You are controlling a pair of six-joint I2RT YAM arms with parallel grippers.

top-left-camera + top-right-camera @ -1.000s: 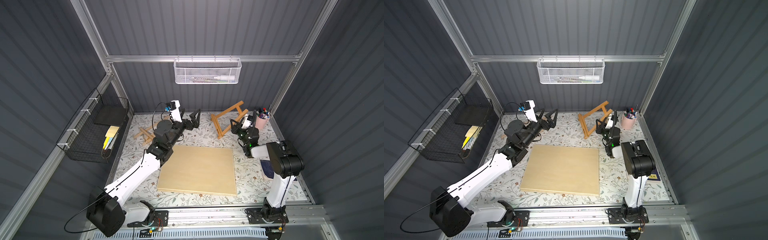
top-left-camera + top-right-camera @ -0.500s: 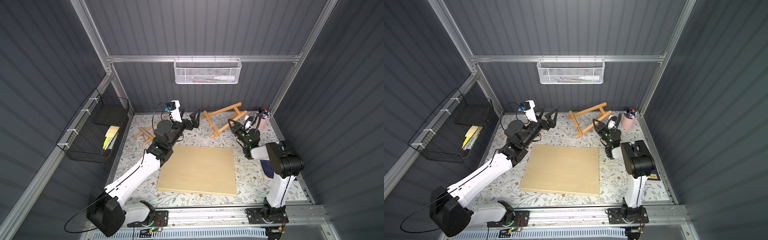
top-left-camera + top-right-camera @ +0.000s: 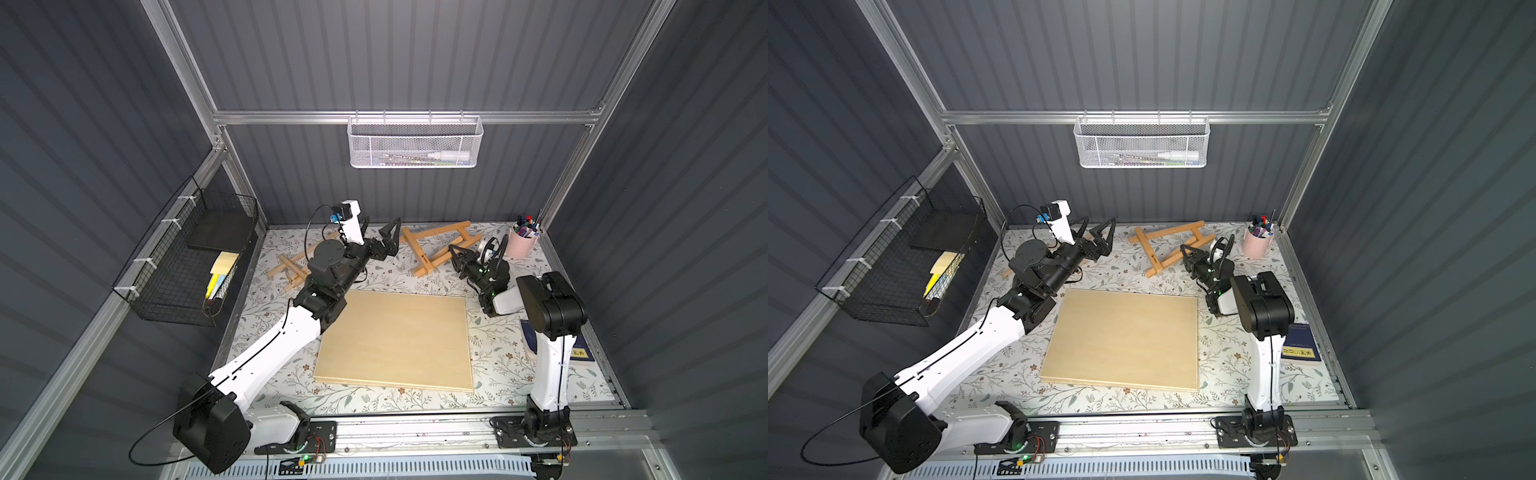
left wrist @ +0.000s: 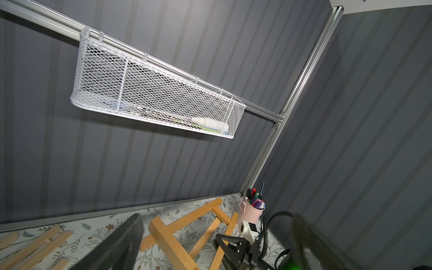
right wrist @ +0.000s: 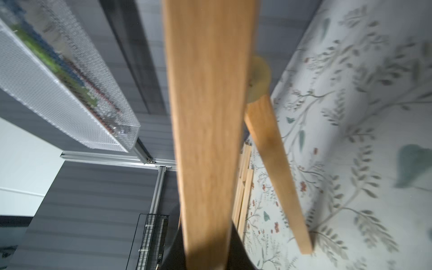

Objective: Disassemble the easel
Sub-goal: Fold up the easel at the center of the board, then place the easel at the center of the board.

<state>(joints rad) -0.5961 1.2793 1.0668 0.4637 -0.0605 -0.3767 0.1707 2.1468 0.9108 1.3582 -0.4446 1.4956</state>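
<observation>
Above the centre of both top views, the easel (image 3: 420, 254) is seen held tilted above the floral mat (image 3: 498, 363). One of its legs is clamped between the jaws of the right gripper (image 3: 456, 257). Just beside its left end, the left gripper (image 3: 379, 232) is poised with jaws spread wide apart and nothing between them. Further left, loose wooden strips (image 3: 291, 266) are laid.

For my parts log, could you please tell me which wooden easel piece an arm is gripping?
The A-shaped frame, clamped by the right gripper; the loose slats at the far left lie ungripped.
</observation>
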